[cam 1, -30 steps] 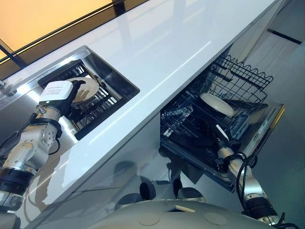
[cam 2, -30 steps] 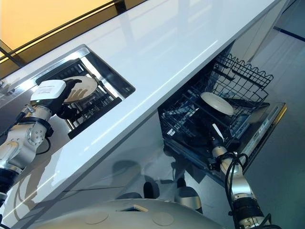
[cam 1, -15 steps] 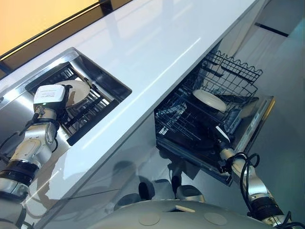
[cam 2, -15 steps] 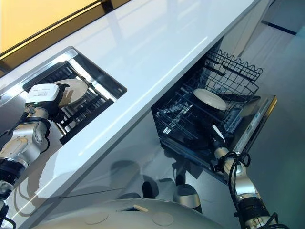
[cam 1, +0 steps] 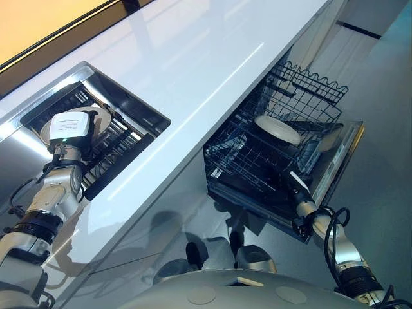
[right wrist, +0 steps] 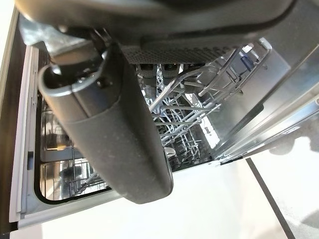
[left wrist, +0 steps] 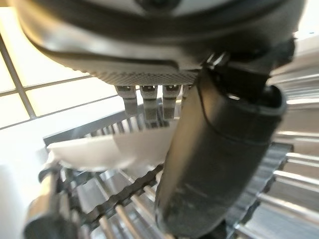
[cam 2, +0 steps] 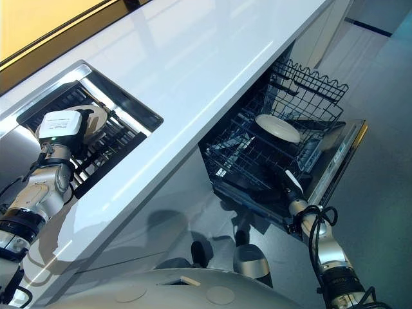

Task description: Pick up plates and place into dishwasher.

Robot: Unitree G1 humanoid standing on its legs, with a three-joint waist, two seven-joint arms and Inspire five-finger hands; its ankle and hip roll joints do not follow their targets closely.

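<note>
White counter (cam 1: pixel 193 58) — sunken sink (cam 1: pixel 138 116) holds rack (cam 1: pixel 112 145), plate (cam 2: pixel 96 122).

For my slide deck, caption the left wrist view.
Dark left hand at a white round plate in the sink rack.

Silver-grey jointed arms with black bands; the left robot hand (cam 1: pixel 69 129) carries a white boxy cover with a green light.

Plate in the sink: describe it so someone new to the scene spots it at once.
Start at the long white countertop and go to the steel sink set into it. On the black rack inside stands a white plate, with the left robot hand at it. The other plate sits in the dishwasher basket.
</note>
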